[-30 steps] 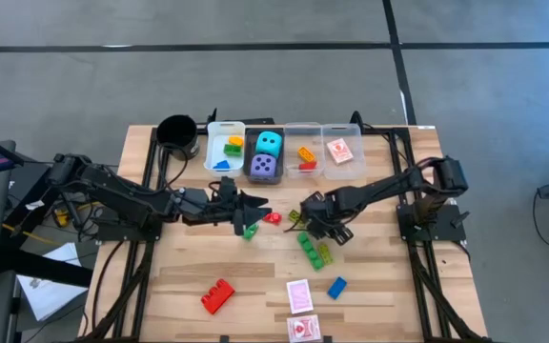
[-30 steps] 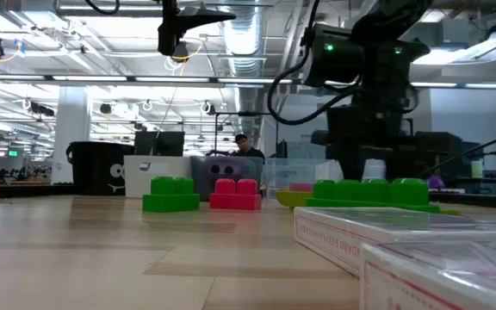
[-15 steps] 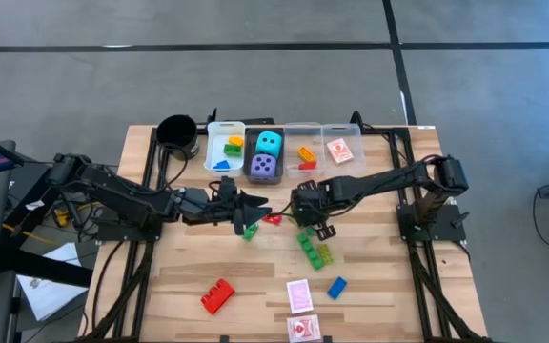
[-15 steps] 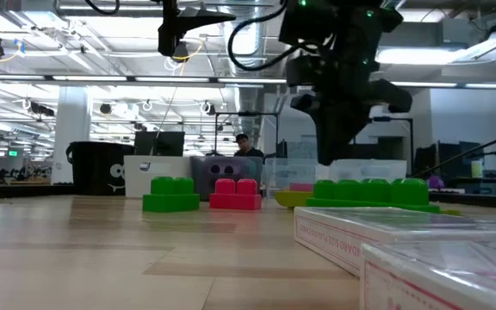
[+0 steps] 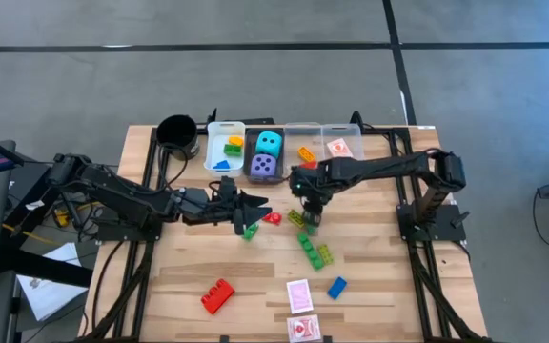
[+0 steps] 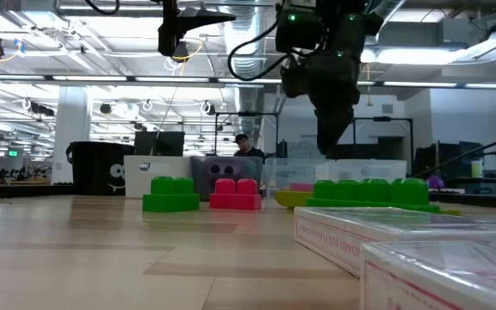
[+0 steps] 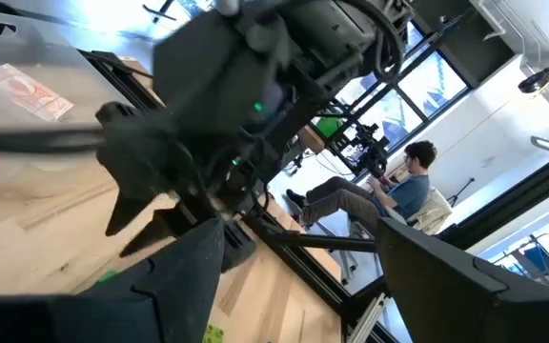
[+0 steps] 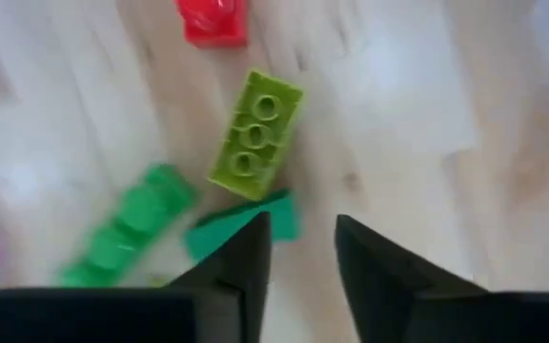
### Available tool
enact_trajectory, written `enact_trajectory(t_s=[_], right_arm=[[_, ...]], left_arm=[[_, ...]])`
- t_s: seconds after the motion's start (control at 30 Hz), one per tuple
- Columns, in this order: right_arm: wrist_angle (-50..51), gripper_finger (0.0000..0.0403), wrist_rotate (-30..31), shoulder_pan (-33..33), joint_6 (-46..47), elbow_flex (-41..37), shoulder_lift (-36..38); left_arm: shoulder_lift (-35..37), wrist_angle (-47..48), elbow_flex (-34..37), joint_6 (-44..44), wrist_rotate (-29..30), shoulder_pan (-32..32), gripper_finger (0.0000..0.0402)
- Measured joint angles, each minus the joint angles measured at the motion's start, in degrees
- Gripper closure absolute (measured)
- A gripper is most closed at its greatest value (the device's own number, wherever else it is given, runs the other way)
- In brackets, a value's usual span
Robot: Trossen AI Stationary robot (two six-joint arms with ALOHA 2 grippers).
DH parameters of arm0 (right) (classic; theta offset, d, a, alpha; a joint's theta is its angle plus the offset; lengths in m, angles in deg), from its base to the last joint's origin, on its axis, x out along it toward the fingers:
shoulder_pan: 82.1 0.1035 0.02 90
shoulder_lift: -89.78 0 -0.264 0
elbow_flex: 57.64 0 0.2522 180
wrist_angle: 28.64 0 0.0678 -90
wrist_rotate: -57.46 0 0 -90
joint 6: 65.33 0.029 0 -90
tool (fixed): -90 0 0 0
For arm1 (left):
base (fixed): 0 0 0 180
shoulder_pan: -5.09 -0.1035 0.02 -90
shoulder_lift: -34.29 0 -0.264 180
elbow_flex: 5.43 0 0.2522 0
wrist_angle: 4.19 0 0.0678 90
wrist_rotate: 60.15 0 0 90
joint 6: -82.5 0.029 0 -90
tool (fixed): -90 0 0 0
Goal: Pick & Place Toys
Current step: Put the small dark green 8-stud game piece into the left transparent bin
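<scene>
Right gripper [image 5: 309, 215] hangs at frame centre in the high view, just below the row of bins [image 5: 284, 133], and its 2 fingers [image 8: 246, 262] stand a narrow gap apart, with nothing pinched between them. Under it in the right wrist view lie a lime brick [image 8: 255, 143], a red brick [image 8: 213, 19] and a green brick [image 8: 127, 229], all loose on the table [image 5: 179, 276]. Left gripper [image 5: 255, 211] sits left of centre, fingers spread wide, empty, a small green brick [image 5: 250, 232] just beneath it. Lower down the frame: a big red brick [image 5: 217, 295], a blue brick [image 5: 336, 287] and 2 red-white cards [image 5: 299, 295]. The cyan die [image 5: 269, 142] and purple die [image 5: 264, 167] rest in a bin at top centre.
</scene>
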Motion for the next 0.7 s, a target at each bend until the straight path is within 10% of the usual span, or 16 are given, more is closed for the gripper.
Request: enact_trajectory(t_s=[0.17,0.37,0.7], right_arm=[[-1.46,0.0204,-5.56,0.6,16.07,0.0,0.02],[-2.75,0.0114,1.79,4.08,40.13,0.04,-0.27],[-0.54,0.0073,8.13,8.77,64.26,0.07,-0.44]], left_arm=[[0.0,-0.01,0.0,3.55,0.0,-0.2,0.0133],[0.0,0.02,0.0,16.07,-0.36,-0.92,0.0133],[0.0,4.93,0.0,21.99,-9.95,-0.92,0.0133]])
